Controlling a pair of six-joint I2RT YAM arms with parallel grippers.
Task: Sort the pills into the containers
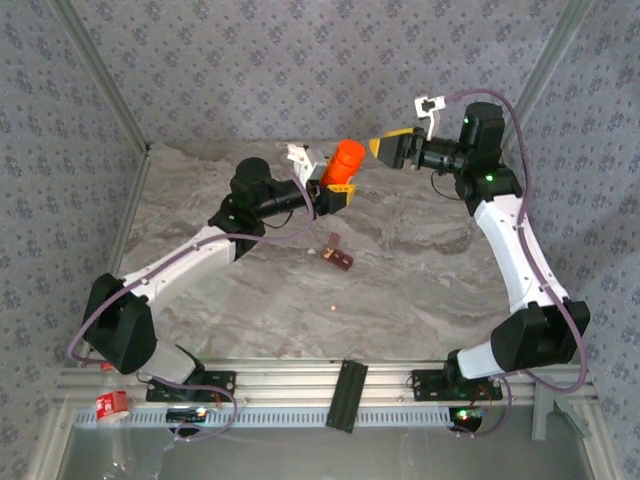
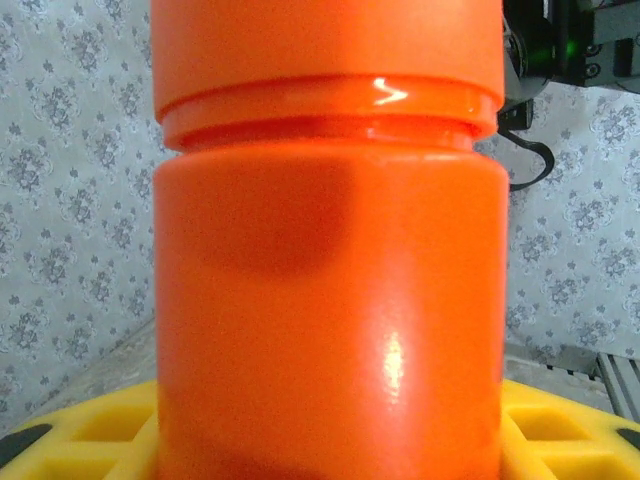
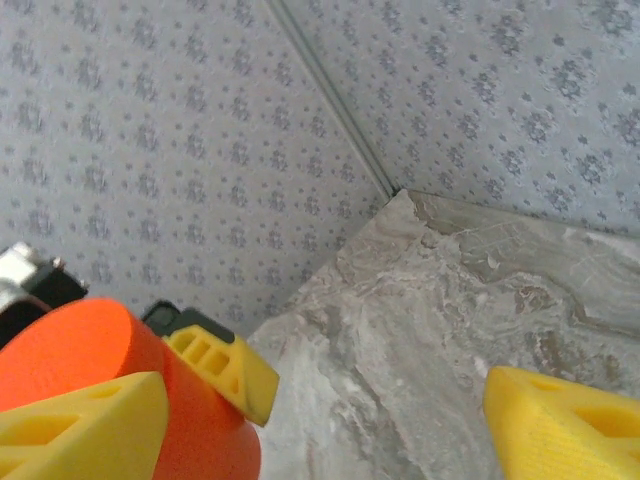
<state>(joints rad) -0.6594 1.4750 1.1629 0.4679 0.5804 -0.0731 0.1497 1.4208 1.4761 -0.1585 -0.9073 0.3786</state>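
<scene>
We see the table (image 1: 420,280) with open room around its middle. The left pincer (image 1: 337,195) pinches the orange bottle (image 1: 347,160) top-up above the far side, and the right pincer (image 1: 385,147) hangs spread beside it. The containers (image 1: 338,257) lie mid-table, long axis far-left to near-right, their contents too small to tell. One pill (image 1: 331,308) lies nearer, apart.

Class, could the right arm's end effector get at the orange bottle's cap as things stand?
Probably yes. The right end effector stands open right beside the cap with nothing between them; the left end effector grips the orange bottle lower down, leaving the cap free.
</scene>
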